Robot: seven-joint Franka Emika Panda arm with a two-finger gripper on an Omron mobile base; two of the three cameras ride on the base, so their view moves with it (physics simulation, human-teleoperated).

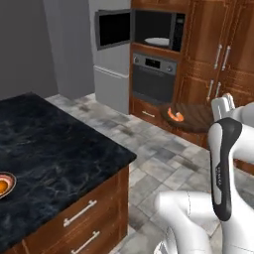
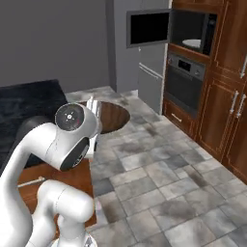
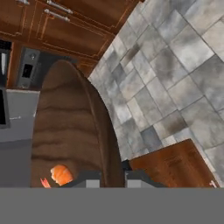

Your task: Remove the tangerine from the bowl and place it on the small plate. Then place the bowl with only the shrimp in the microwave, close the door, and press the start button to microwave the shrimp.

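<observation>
My two-finger gripper (image 3: pixel 111 177) is clamped on the rim of the dark brown wooden bowl (image 1: pixel 191 116), which I hold in the air over the grey tiled floor (image 2: pixel 159 183), well short of the wall units. The orange shrimp (image 1: pixel 174 115) lies inside the bowl, near the edge closest to my fingers in the hand view. The tangerine (image 1: pixel 2 186) sits on the small plate (image 1: pixel 10 186) at the near edge of the black stone counter (image 1: pixel 54 149), so that step looks done. The black microwave (image 1: pixel 156 30) stands with its door (image 1: pixel 114 29) swung wide, a white turntable plate (image 1: pixel 158 41) visible inside; it is above the built-in steel oven (image 1: pixel 154 77). Risks, by my judgement: a rim grip lets the bowl tilt and the shrimp slide out; approaching too low would knock the bowl on the microwave sill; swinging wide could clip the open door.
</observation>
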